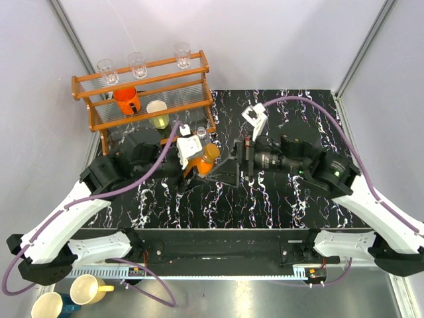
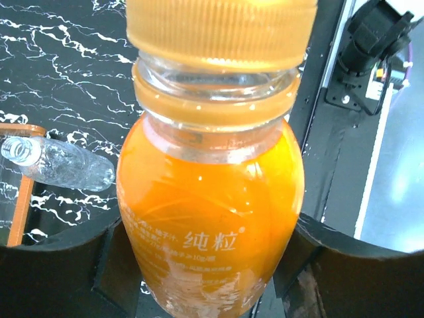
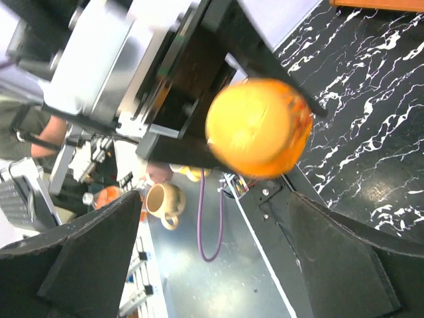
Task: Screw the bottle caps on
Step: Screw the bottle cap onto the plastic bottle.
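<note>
Black marbled desk (image 1: 278,199): your left tool (image 1: 190,157) clamps orange bottle (image 2: 212,199), long axis pointing right; orange cap (image 2: 222,30) faces your right tool (image 1: 236,167) end-on, jaws spread wide, empty, near.

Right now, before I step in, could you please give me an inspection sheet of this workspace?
Surface: black marbled table, white veining.
Job's things: orange bottle, orange cap on its neck; clear bottle standing uncapped by the rack; its cap nothing seen.
Clutter: wooden rack holding glasses, an orange mug and a pale cup.
Grippers: left fingers clamp the orange bottle; right fingers open either side of the cap, not touching.
Cables: purple cables loop along both arms.
Surroundings: grey walls; yellow mugs beyond the near edge.
</note>
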Robot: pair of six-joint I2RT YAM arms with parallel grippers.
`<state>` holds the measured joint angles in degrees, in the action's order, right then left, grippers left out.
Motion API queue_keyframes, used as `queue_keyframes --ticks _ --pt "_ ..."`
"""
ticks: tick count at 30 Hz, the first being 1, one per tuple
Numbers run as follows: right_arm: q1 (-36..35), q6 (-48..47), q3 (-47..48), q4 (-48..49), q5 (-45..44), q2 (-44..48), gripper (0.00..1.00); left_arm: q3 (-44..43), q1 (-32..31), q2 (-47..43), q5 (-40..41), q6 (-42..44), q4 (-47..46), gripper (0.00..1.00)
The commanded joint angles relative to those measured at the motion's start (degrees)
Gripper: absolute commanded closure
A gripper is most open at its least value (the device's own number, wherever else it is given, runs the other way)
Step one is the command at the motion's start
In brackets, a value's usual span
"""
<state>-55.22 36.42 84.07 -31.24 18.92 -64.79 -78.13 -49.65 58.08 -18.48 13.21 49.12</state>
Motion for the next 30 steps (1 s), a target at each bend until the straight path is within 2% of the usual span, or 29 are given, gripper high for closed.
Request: queue_keyframes --ticks 1,6,11,12,13,14,15,17,20,25,30 --pt "-0.9 -9.3 2.0 -3.6 3.5 4.8 0.0 -2.8 3.3 -1.2 -6.6 -7.7 -5.9 0.86" --pt "-0.9 -22.1 0.9 -7.7 1.4 8.6 0.0 -5.3 6.6 -0.9 -14.8 -13.1 -7.6 0.89" --pt "-0.9 -34.4 0.5 -5.3 -3.4 10.4 0.0 -10.8 7.0 -1.4 -23.5 -8.6 -6.9 0.87" --pt "-0.9 -35.7 1.9 -4.8 -6.6 9.5 0.0 -11.5 6.9 -1.4 -24.7 -7.9 -6.9 0.88" --pt "-0.9 -36.2 2.7 -4.4 -8.5 9.1 0.0 -12.4 7.0 -1.3 -26.3 -7.6 -6.8 0.9" --pt "-0.9 -40.1 3.3 -3.5 -9.2 8.8 0.0 -12.4 7.1 -0.9 -30.5 -7.8 -7.2 0.97" --pt "-0.9 -41.6 3.3 -0.4 -8.6 8.7 0.0 -12.1 7.3 -0.7 -32.9 -8.7 -8.0 1.0" --pt "-0.9 -44.8 2.7 3.9 -5.6 9.0 0.0 -8.7 7.9 -1.3 -39.7 -13.0 -13.5 1.0" --pt "-0.9 -47.8 3.9 12.0 -0.1 9.1 0.0 -1.3 8.9 -3.8 -43.5 -19.4 -24.4 1.0" --pt "-0.9 -49.1 8.8 15.4 11.0 4.7 0.0 4.7 9.5 -5.2 -48.4 -26.1 -36.4 1.0" --pt "-0.8 -47.5 12.2 15.2 22.2 1.1 0.0 7.7 10.0 -6.2 -50.9 -30.3 -44.0 1.0"
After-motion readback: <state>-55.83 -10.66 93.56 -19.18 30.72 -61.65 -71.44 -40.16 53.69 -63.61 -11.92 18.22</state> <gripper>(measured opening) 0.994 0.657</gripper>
